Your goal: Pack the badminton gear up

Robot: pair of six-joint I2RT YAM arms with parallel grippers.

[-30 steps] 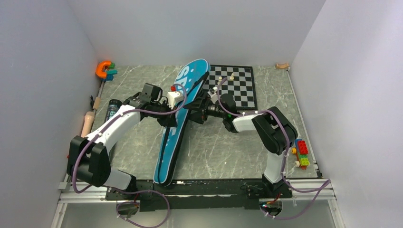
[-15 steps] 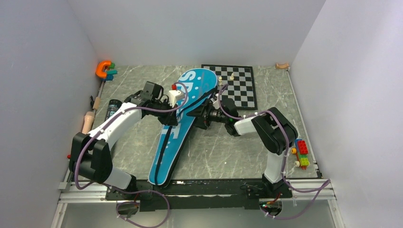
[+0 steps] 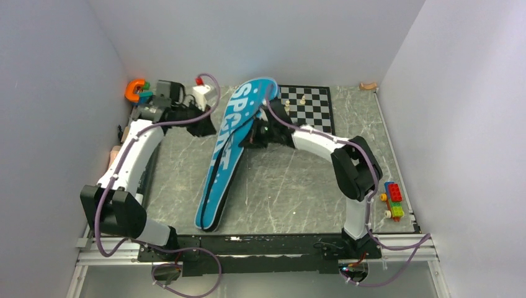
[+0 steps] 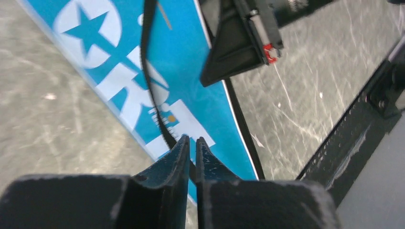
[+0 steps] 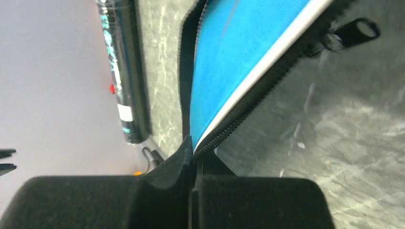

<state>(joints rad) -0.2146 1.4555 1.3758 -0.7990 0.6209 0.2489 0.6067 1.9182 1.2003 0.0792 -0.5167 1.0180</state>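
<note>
The blue "SPORT" racket bag [image 3: 226, 149] lies slanted across the table, print facing up, its wide end by the chessboard. My left gripper [image 3: 209, 129] is at the bag's left edge. In the left wrist view the gripper [image 4: 191, 141] is almost shut, and the bag's [image 4: 191, 62] black zipper strip [image 4: 150, 81] runs beneath the tips. My right gripper [image 3: 251, 139] is at the bag's right edge. The right wrist view shows the gripper [image 5: 192, 148] shut on the bag's toothed zipper edge [image 5: 248, 102]. The long black tube [image 5: 119, 71] lies by the left wall.
A chessboard [image 3: 313, 115] with a few pieces sits at the back behind the bag. An orange clamp tool [image 3: 133, 90] is in the back left corner. Coloured toy bricks [image 3: 392, 200] lie by the right wall. A wooden piece [image 3: 368, 85] sits at the back right corner.
The bag stayed slanted across the table, print up. My left arm swung back and left. My right gripper came down and shut on the bag's zipper edge.
</note>
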